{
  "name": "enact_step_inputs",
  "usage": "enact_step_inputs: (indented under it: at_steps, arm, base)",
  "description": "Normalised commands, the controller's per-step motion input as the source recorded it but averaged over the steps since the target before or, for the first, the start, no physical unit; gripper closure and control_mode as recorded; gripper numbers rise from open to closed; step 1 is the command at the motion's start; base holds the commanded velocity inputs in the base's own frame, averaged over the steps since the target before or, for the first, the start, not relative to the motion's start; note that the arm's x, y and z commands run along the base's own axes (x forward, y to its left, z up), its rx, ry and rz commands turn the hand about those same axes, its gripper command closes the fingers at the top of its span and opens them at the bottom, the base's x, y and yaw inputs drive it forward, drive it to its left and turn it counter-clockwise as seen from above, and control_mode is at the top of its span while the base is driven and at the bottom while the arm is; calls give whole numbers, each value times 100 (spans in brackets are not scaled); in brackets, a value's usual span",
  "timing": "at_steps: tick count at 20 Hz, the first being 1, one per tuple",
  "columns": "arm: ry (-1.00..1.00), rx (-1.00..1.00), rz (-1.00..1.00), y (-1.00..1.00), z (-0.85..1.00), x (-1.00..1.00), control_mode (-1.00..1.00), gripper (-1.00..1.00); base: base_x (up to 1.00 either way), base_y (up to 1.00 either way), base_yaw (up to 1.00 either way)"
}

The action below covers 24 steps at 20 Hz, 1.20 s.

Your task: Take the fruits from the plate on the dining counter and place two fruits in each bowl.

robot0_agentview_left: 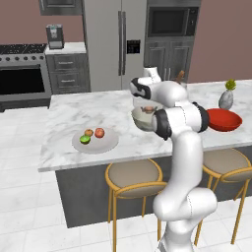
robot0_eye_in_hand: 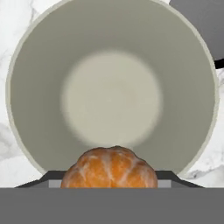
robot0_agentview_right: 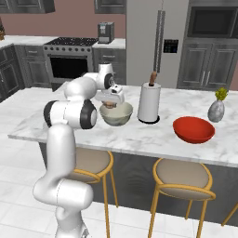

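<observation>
My gripper (robot0_agentview_right: pixel 109 105) hangs just above the deep beige-grey bowl (robot0_agentview_right: pixel 116 115), shut on an orange-brown fruit (robot0_eye_in_hand: pixel 109 168). In the hand view this fruit sits between the fingertips, over the near rim of the empty bowl (robot0_eye_in_hand: pixel 111 96). To the left on the dining counter (robot0_agentview_left: pixel 74 108) lies the pale grey plate (robot0_agentview_left: pixel 107 143). It carries a green fruit (robot0_agentview_left: pixel 85 140), an orange-brown fruit (robot0_agentview_left: pixel 88 132) and a reddish fruit (robot0_agentview_left: pixel 99 132). The glossy red bowl (robot0_agentview_right: pixel 194 129) stands empty to the right.
A white paper-towel roll (robot0_agentview_right: pixel 149 102) stands upright just right of the beige bowl. A small grey vase with a yellow plant (robot0_agentview_right: pixel 215 110) is behind the red bowl. Round stools (robot0_agentview_left: pixel 134 177) line the counter's front edge.
</observation>
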Motion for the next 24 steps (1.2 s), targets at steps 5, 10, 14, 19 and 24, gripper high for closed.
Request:
enact_step_inputs:
  at_steps: [5, 10, 14, 19, 24]
  arm:
    - [4, 0, -12, -3, -35, 27, -100, 100]
    - [3, 0, -12, -1, -30, 3, -100, 100]
    - [5, 0, -9, -8, -18, 10, -100, 100]
    - [7, 0, -8, -7, -23, 8, -100, -100]
    - [6, 0, -5, -6, -13, 12, -100, -100]
  base:
    - [0, 0, 0]
    - [0, 0, 0]
    - [0, 0, 0]
    - [0, 0, 0]
    - [0, 0, 0]
